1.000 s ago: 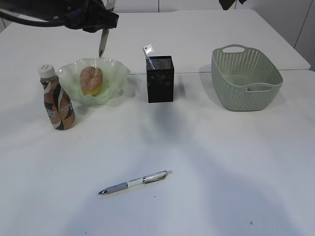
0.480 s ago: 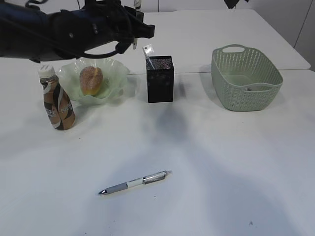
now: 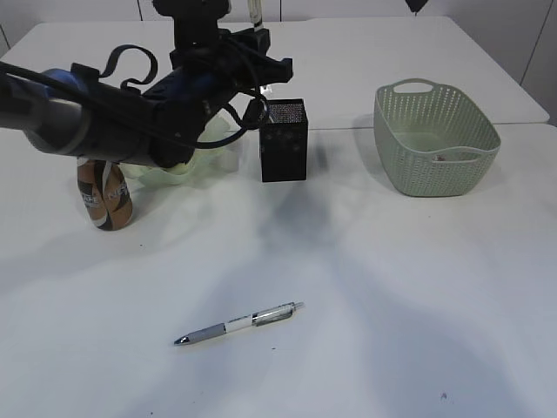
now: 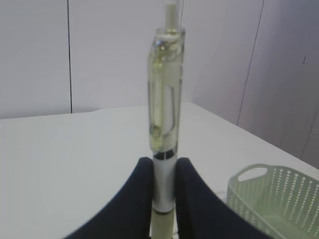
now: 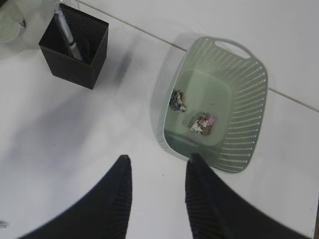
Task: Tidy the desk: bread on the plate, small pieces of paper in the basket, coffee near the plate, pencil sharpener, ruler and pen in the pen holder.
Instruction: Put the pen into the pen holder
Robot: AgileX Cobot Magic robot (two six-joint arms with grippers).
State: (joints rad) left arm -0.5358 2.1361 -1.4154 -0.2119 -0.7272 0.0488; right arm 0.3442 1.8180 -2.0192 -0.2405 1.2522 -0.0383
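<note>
Left gripper (image 4: 163, 199): closed on a clear pen (image 4: 164, 124), held upright between the fingers (image 4: 192, 199), above the holder (image 3: 284, 139).
Right gripper (image 5: 157, 191): open, empty, hanging over the table near the basket (image 5: 249, 89).
Second pen (image 3: 239, 323): flat on the table (image 3: 392, 287), well apart from both grippers.
Basket contents: paper scraps (image 5: 202, 123).
Coffee (image 3: 103, 193): upright, left, partly behind the arm.

Bright even light; soft shadows; left-wrist view blurred.
</note>
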